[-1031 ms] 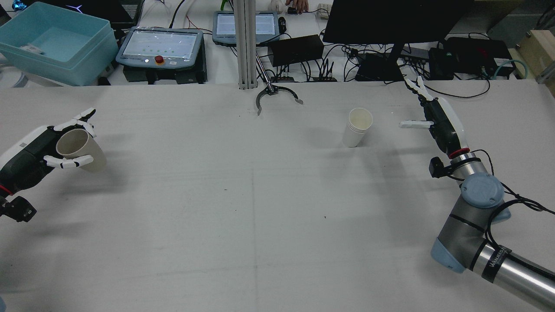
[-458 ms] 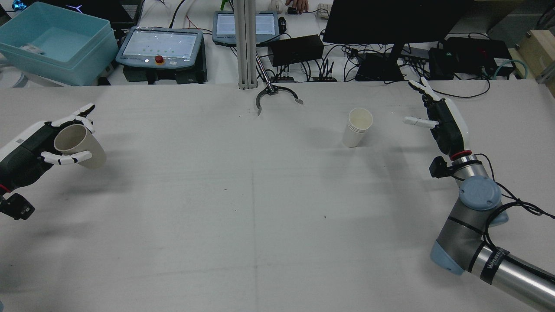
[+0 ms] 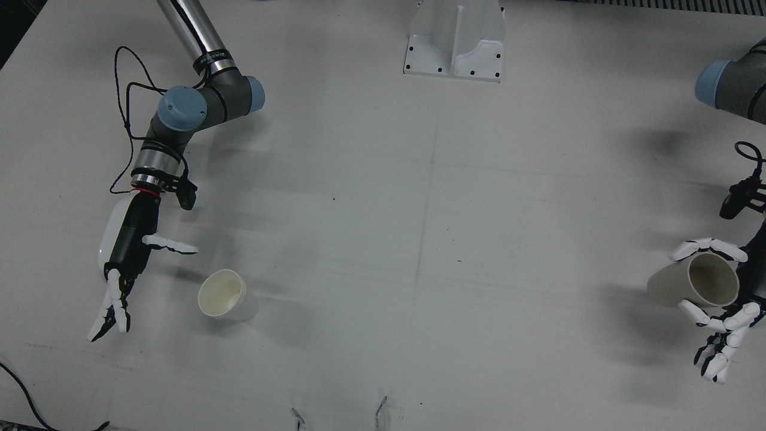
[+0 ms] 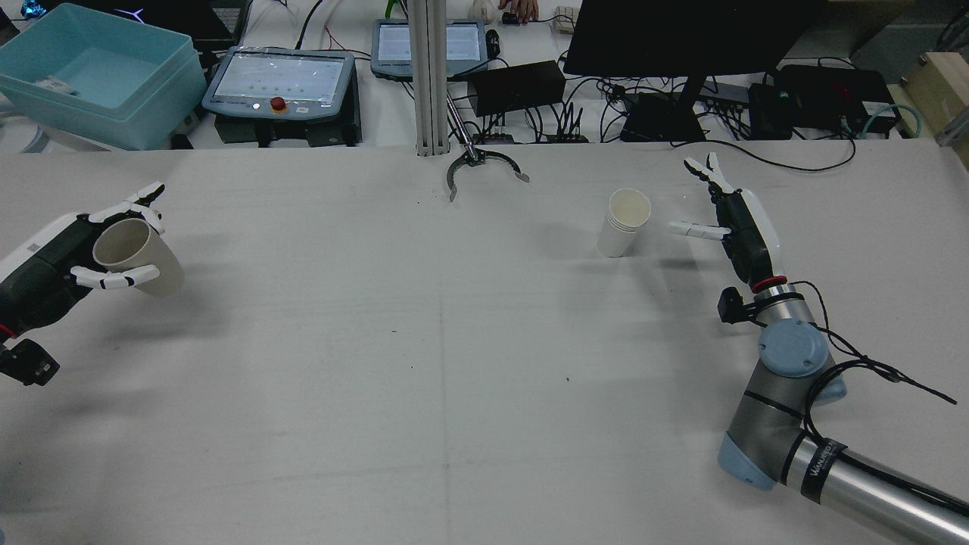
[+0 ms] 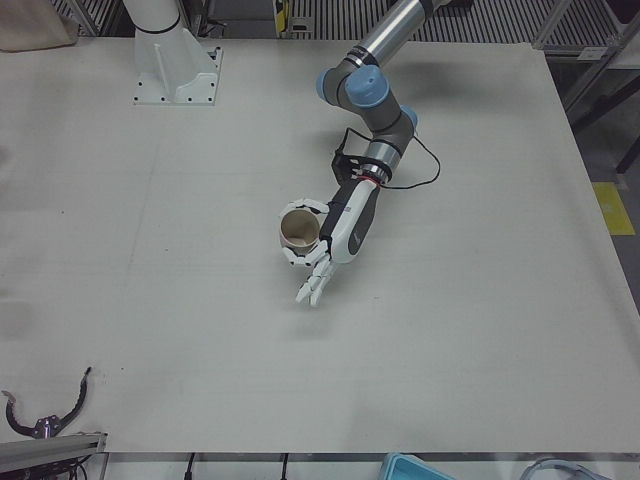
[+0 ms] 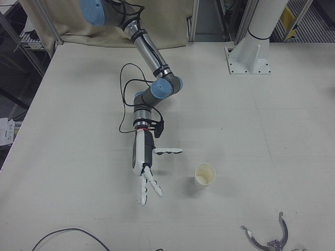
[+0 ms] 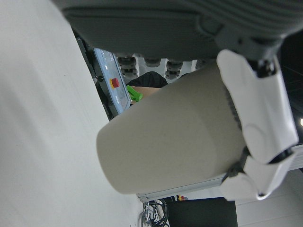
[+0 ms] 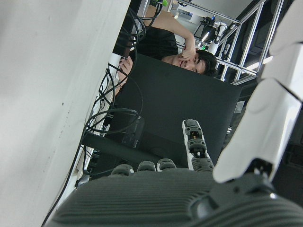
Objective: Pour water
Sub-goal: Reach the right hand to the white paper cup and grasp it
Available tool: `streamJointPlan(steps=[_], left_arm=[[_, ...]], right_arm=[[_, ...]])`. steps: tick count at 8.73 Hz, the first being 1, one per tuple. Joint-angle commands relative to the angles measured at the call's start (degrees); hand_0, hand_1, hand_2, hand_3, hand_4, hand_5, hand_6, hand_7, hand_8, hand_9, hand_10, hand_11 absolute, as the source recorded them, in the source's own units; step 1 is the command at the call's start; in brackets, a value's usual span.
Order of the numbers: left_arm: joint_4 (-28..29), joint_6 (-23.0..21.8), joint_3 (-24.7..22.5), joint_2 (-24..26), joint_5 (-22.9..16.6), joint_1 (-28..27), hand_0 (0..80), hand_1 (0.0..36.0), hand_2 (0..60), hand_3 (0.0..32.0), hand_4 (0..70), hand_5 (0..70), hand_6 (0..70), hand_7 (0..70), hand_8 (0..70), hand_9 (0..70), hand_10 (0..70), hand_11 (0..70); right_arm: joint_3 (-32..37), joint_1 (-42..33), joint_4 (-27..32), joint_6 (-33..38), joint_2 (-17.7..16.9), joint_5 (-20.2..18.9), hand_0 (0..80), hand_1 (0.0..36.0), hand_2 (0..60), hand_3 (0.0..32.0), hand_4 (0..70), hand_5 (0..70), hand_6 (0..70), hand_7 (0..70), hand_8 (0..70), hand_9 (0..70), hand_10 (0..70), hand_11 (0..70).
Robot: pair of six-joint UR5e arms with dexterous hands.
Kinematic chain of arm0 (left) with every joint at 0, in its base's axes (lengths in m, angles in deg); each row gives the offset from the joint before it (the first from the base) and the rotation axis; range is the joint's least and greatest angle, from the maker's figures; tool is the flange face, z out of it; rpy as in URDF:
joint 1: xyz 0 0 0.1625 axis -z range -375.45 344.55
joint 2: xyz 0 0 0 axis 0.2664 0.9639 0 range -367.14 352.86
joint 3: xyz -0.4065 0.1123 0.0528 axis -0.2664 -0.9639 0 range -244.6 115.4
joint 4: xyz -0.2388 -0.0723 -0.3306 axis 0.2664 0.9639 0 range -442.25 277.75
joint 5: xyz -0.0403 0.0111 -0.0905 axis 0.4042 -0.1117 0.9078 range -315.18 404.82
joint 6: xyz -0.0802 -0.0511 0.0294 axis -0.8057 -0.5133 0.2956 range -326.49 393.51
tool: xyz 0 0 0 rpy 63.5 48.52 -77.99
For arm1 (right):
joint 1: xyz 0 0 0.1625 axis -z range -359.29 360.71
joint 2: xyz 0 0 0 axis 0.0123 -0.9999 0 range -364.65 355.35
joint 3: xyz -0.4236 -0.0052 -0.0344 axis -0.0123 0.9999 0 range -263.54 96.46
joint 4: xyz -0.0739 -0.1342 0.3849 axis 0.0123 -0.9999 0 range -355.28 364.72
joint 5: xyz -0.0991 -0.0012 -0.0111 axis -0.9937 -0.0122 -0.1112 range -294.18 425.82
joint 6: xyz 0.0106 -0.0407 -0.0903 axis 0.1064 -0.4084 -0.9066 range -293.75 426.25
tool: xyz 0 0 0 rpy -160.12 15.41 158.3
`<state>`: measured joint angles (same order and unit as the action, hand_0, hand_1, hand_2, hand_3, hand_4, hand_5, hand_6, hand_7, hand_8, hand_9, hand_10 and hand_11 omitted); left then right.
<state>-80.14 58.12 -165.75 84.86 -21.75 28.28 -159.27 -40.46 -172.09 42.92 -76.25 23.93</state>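
My left hand (image 4: 45,265) is shut on a beige paper cup (image 4: 136,257) and holds it tilted above the table at the far left of the rear view. The cup also shows in the front view (image 3: 694,281), the left-front view (image 5: 299,230) and the left hand view (image 7: 180,137). A white paper cup (image 4: 625,221) stands upright on the table; it shows in the front view (image 3: 222,294) and the right-front view (image 6: 204,175). My right hand (image 4: 734,223) is open, just right of the white cup and apart from it; it also shows in the front view (image 3: 128,251) and the right-front view (image 6: 144,157).
A metal claw tool (image 4: 484,168) lies at the table's far edge by a grey post (image 4: 428,76). Beyond the edge are a blue bin (image 4: 98,72), control pendants (image 4: 280,83), a monitor (image 4: 681,38) and cables. A white pedestal (image 3: 455,39) stands at the front view's top.
My right hand has moved left toward the white cup, fingers still apart. My left hand has held the beige cup almost still.
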Motion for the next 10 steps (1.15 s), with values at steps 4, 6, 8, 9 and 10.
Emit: streamJointPlan(steps=[4, 6, 8, 9, 10], left_arm=[[0.00, -0.01, 0.42, -0.06, -0.06, -0.14, 45.6, 36.0, 60.0, 0.0, 29.9, 53.8, 2.6, 9.1, 0.3, 2.3, 5.0, 9.3], [0.00, -0.01, 0.42, -0.06, -0.06, -0.05, 45.6, 36.0, 60.0, 0.0, 29.9, 53.6, 2.6, 9.2, 0.3, 2.3, 5.0, 9.3], [0.00, -0.01, 0.42, 0.02, -0.06, -0.14, 45.5, 36.0, 60.0, 0.0, 29.8, 53.4, 2.6, 9.0, 0.3, 2.2, 5.0, 9.2], [0.00, -0.01, 0.42, 0.02, -0.06, -0.14, 45.4, 36.0, 60.0, 0.0, 29.9, 53.7, 2.6, 9.0, 0.3, 2.3, 5.0, 9.3], [0.00, -0.01, 0.34, 0.02, -0.06, -0.14, 44.9, 36.0, 60.0, 0.0, 30.0, 53.9, 2.7, 9.1, 0.3, 2.2, 5.0, 9.2]], right_arm=[[2.33, 2.49, 0.07, -3.04, 3.48, 2.69, 47.2, 14.2, 7.4, 0.0, 4.2, 6.2, 2.0, 3.2, 0.0, 0.0, 0.0, 0.0], [5.57, 2.49, 0.15, -3.13, 6.02, 2.69, 47.3, 14.3, 7.9, 0.0, 5.0, 6.2, 2.5, 3.1, 0.0, 0.0, 0.0, 0.0], [5.68, 2.75, 0.07, -3.65, 7.61, 2.60, 47.1, 14.0, 8.2, 0.0, 4.9, 5.7, 2.5, 2.9, 0.0, 0.0, 0.0, 0.3], [5.68, 3.10, 0.07, -3.91, 7.62, 2.60, 47.0, 14.1, 8.2, 0.0, 4.9, 5.7, 2.5, 2.8, 0.0, 0.0, 0.0, 0.3], [5.68, 3.45, 0.07, -3.92, 7.70, 2.51, 47.0, 13.9, 8.0, 0.0, 4.9, 5.7, 2.4, 2.7, 0.0, 0.0, 0.0, 0.3]])
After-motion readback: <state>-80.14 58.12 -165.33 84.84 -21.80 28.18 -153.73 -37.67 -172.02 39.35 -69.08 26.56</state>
